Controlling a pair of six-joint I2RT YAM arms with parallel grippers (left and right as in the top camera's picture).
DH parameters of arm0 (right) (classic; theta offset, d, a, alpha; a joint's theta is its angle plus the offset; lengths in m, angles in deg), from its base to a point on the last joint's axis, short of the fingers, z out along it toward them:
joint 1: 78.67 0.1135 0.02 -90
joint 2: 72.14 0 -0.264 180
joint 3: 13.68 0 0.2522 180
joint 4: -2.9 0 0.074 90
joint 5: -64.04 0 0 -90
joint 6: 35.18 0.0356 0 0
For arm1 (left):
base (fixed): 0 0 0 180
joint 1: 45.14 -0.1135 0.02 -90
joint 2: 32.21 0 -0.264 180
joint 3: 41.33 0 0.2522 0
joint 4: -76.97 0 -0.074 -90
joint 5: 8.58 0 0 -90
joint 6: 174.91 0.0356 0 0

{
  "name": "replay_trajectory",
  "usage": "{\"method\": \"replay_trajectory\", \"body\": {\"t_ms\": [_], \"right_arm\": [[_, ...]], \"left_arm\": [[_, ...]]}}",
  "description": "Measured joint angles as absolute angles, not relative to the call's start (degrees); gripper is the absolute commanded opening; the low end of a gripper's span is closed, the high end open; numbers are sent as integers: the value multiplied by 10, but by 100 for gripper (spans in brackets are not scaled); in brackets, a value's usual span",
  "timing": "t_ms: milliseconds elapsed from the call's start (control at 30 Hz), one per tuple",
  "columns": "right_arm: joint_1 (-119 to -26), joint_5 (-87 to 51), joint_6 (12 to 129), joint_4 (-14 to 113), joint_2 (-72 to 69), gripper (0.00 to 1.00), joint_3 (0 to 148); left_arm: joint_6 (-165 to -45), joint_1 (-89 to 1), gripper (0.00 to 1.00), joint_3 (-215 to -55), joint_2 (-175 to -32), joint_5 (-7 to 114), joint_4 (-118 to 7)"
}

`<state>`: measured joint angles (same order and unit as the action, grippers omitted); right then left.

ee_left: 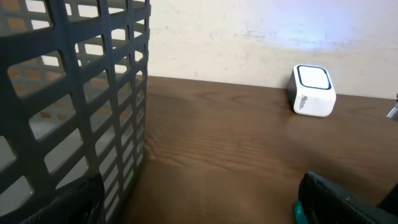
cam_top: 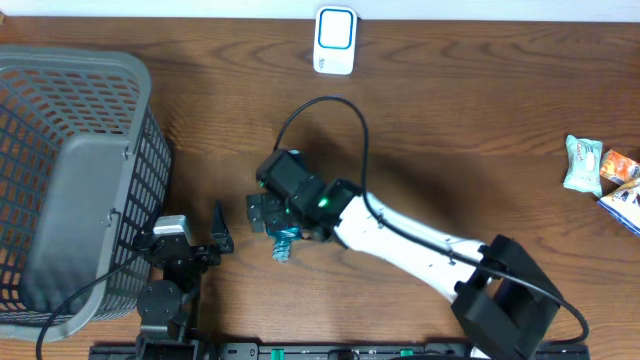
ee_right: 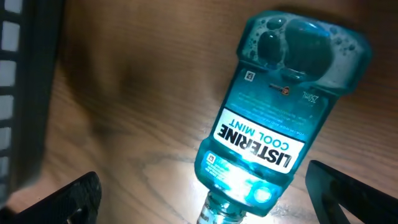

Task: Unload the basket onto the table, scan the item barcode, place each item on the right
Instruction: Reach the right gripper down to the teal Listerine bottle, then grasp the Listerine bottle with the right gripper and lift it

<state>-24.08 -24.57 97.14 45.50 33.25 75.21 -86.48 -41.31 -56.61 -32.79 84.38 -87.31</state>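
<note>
Overhead view of a dark wooden bench. A grey plastic basket fills the left side. A small white device with a blue-rimmed face sits at the far edge, near the middle. The right arm, white with black joints, reaches in from the lower right to the centre of the bench. A teal mouthwash bottle pokes out from under the arm's head, well apart from the white device. The left arm sits at the near edge, just beside the basket. A few snack packets lie at the far right edge. Right wrist view: the bottle lies flat on the wood with a bright glow on its lower part. Its label reads Listerine Cool Mint upside down, and its neck points toward the camera. The right pincer is released, its two black fingers spread wide on either side of the bottle's neck end and touching nothing. Left wrist view: the left pincer is also released and holds nothing, its fingers at the lower corners of the picture. The basket wall is close on its left, and the white device stands across the bench by a pale wall.
</note>
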Motion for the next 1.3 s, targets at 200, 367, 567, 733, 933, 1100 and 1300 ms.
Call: {"method": "replay_trajectory", "body": {"t_ms": [200, 367, 567, 733, 933, 1100, 1300], "right_arm": [[-206, -320, 958, 440, 365, 99, 752], [-206, -346, 974, 433, 433, 99, 752], [-207, -374, 995, 429, 451, 79, 754], [-213, -384, 1004, 431, 452, 59, 758], [-214, -384, 1007, 436, 450, 46, 762], [-227, -362, 1007, 483, 450, 45, 777], [-279, -319, 984, 591, 443, 44, 795]], "left_arm": [[-865, -413, 100, -566, -328, 844, -873], [-865, -413, 100, -566, -328, 844, -873], [-865, -413, 100, -566, -328, 844, -873], [-865, -413, 100, -566, -328, 844, -873], [-865, -413, 100, -566, -328, 844, -873], [-865, -413, 100, -566, -328, 844, -873], [-865, -413, 100, -566, -328, 844, -873]]}}
